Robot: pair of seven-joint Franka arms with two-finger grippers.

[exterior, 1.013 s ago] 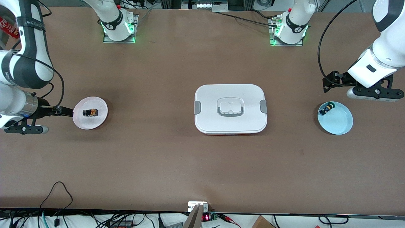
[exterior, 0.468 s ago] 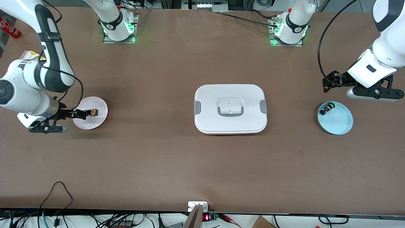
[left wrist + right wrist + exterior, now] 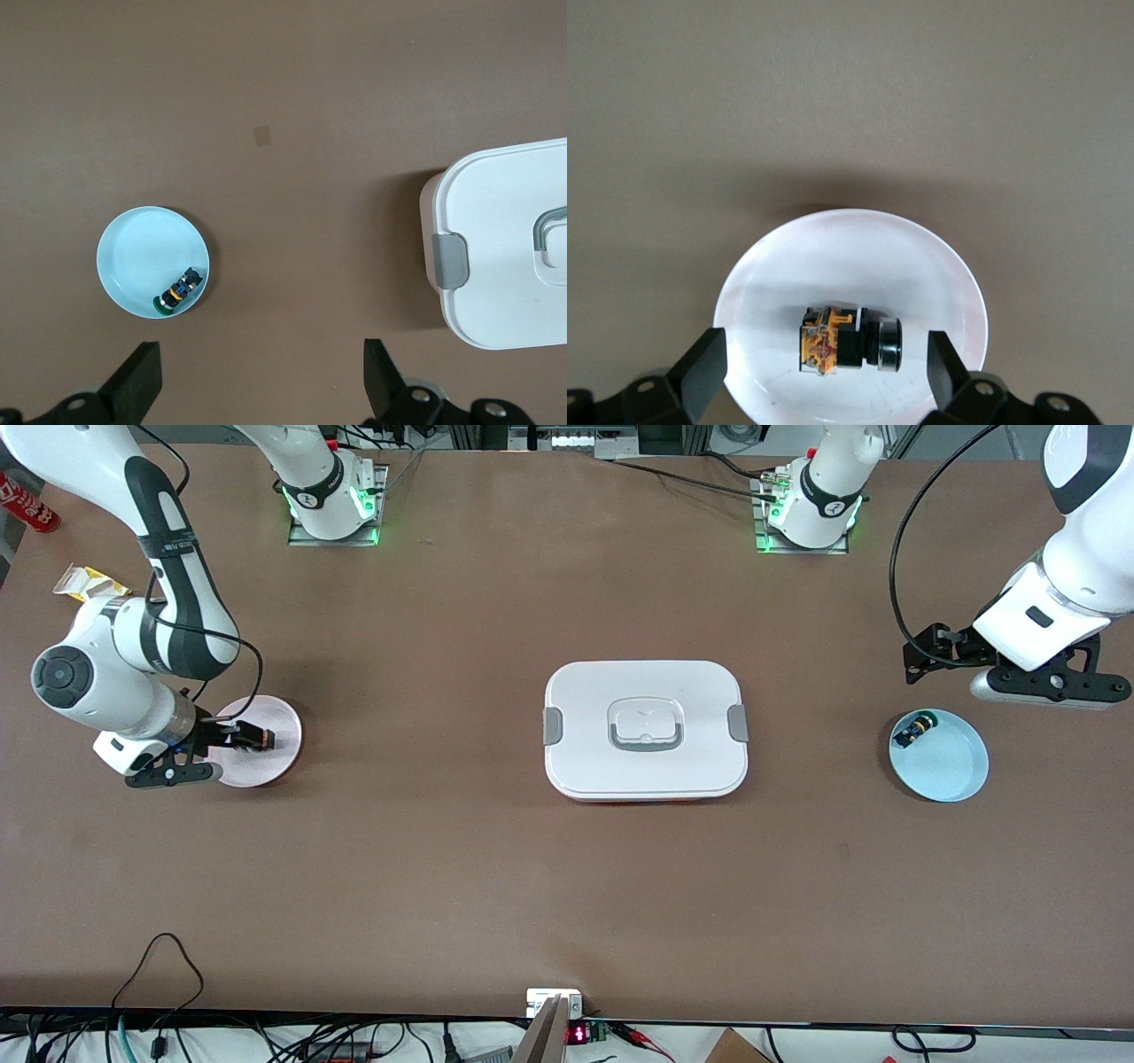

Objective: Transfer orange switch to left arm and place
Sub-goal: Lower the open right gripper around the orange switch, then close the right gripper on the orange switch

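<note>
The orange switch (image 3: 260,738) lies on its side on a pale pink plate (image 3: 270,766) at the right arm's end of the table. My right gripper (image 3: 232,738) is open over that plate. In the right wrist view its fingers (image 3: 702,365) stand wide on either side of the switch (image 3: 846,340) without touching it, over the plate (image 3: 850,252). My left gripper (image 3: 926,657) is open and empty above the table beside a light blue plate (image 3: 952,771), and waits. The white box (image 3: 644,731) sits mid-table; it also shows in the left wrist view (image 3: 505,248).
The light blue plate (image 3: 142,257) holds a small black switch with blue and green parts (image 3: 915,730), also in the left wrist view (image 3: 180,291). A yellow wrapper (image 3: 89,583) and a red can (image 3: 27,503) lie at the right arm's end.
My right arm has come down toward the plate, bringing its open gripper closer to the orange switch. The left arm has not moved.
</note>
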